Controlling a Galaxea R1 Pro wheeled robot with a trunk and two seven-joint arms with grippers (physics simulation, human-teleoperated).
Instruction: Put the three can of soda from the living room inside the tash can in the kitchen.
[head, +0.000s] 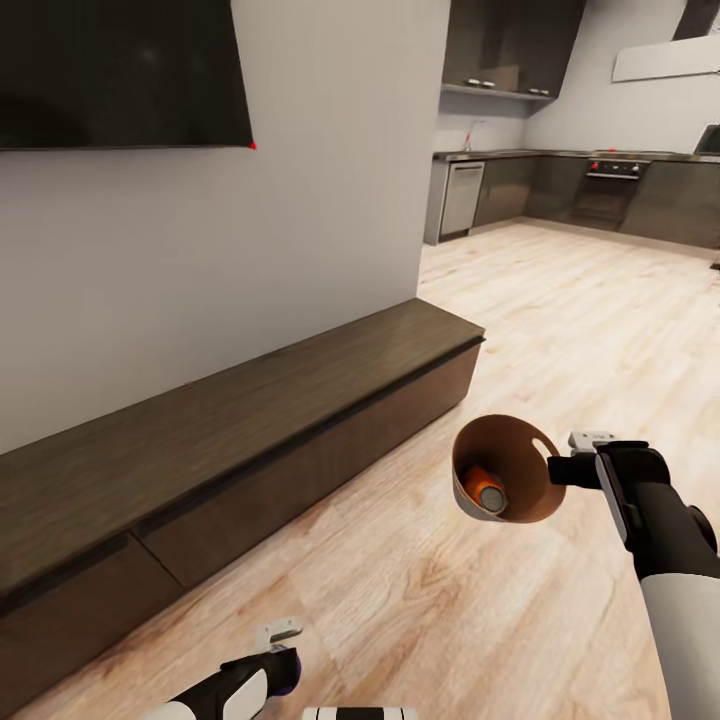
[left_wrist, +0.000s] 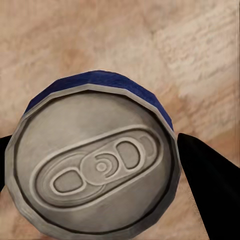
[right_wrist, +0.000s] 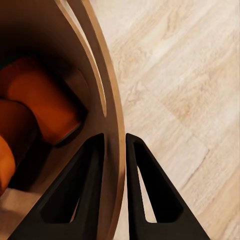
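My right gripper (head: 556, 468) is shut on the rim of the tash can (head: 515, 450), which hangs tilted above the wood floor with its tan inside facing the head camera. An orange can of soda (head: 487, 490) lies in it. In the right wrist view the fingers (right_wrist: 92, 175) pinch the bin wall (right_wrist: 107, 75), and two orange cans (right_wrist: 45, 105) (right_wrist: 12, 140) rest inside. My left gripper (head: 283, 640), low at the front, is shut on the dark blue can of soda (left_wrist: 95, 165), whose grey top faces the left wrist camera between the black fingers (left_wrist: 210, 190).
A long low dark-wood cabinet (head: 230, 420) runs along the white wall at left under a black TV (head: 120, 70). Past the wall's corner, light wood floor (head: 560, 320) stretches to the kitchen (head: 600, 190) with its dark cabinets, oven and steel appliance (head: 462, 197).
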